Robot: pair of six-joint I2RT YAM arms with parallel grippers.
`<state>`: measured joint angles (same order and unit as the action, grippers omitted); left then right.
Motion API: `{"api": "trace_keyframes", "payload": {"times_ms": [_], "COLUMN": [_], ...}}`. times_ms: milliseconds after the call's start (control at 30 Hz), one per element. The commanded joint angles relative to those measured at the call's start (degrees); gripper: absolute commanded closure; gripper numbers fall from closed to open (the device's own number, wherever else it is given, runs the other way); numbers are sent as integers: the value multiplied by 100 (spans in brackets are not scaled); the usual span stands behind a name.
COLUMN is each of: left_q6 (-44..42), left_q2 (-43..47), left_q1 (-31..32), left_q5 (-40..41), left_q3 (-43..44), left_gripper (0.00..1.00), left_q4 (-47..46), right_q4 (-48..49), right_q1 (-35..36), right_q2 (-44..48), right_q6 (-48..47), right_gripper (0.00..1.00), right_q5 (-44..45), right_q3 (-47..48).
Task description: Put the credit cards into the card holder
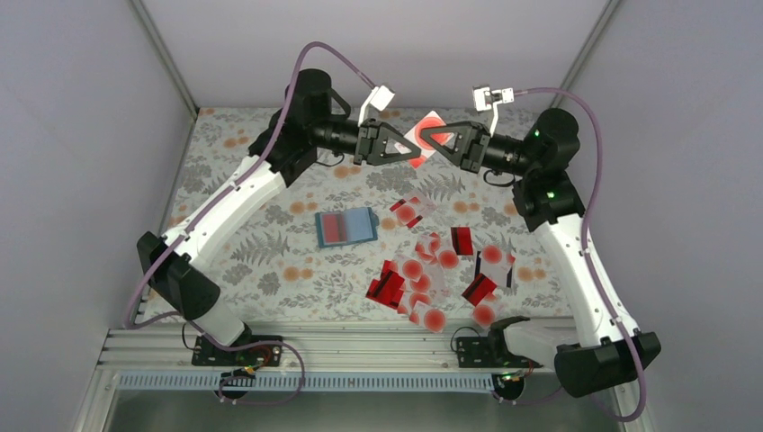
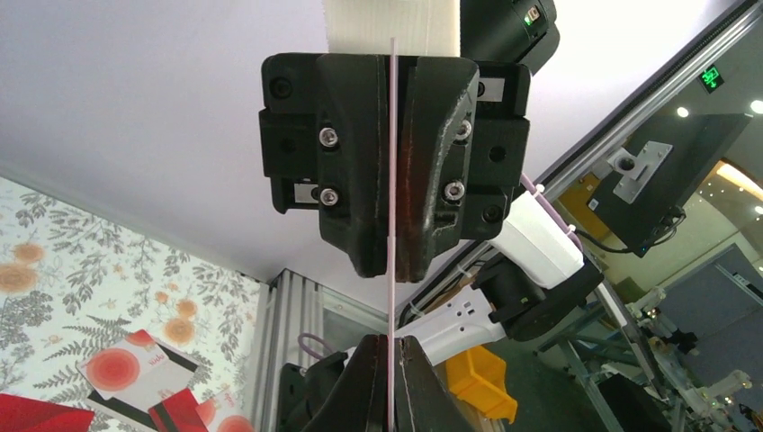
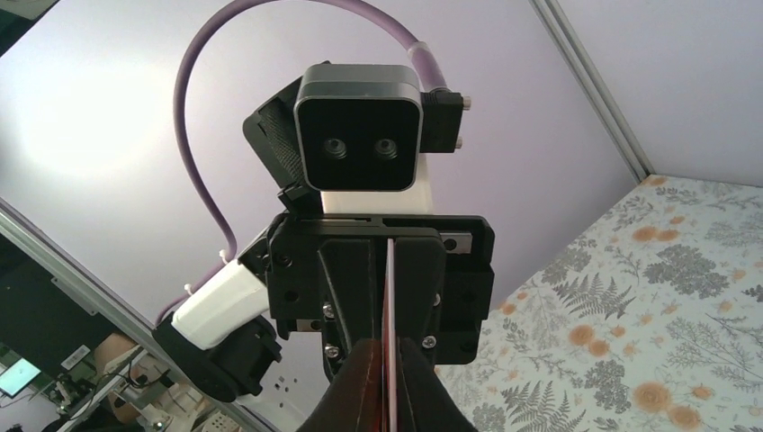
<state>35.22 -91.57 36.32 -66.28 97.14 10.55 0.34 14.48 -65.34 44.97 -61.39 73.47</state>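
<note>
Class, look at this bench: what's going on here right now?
The left gripper and right gripper face each other, raised over the far side, both shut on one dotted card. The card holder lies open on the cloth, with red showing in one half. Many cards lie loose to its right.

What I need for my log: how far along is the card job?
Done: one red card seems to sit in the open card holder. In hand: left gripper and right gripper both shut on one pale card, midair. Left: many loose cards on the tablecloth.
</note>
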Motion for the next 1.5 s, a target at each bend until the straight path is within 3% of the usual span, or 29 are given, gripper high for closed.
{"api": "trace_keyframes", "payload": {"times_ms": [0,367,400,500,567,700,900,933,1167,1467], "left_q6": [57,103,139,367,652,1334,1948,1947,1942,1419], "left_q2": [-74,-83,-72,-4,90,287,549,567,565,560], "left_q1": [33,33,28,37,38,34,27,25,29,-90], "left_q5": [-53,85,112,255,457,885,1304,1324,1434,1515], "left_q3": [248,220,193,69,-134,-617,-1145,-1148,-1073,-911], "left_gripper": [97,94,94,94,94,97,98,97,97,71], "left_q4": [-110,-70,-95,-341,-685,-1487,-2258,-2250,-2008,-754], "right_q4": [-128,-97,-117,-128,-52,426,871,808,821,509], "right_q1": [-10,-6,-7,-8,-9,-5,-4,-6,8,-3], "right_q2": [-87,-157,-190,-201,-190,-216,-280,-340,-613,-1358], "right_q6": [-178,-182,-182,-171,-114,389,842,813,941,1719], "right_gripper": [96,96,91,36,31,49,92,96,96,96], "right_q5": [-180,-312,-359,-352,-267,-42,293,287,313,-143], "right_q3": [248,299,326,343,336,132,-43,-19,129,373]}}
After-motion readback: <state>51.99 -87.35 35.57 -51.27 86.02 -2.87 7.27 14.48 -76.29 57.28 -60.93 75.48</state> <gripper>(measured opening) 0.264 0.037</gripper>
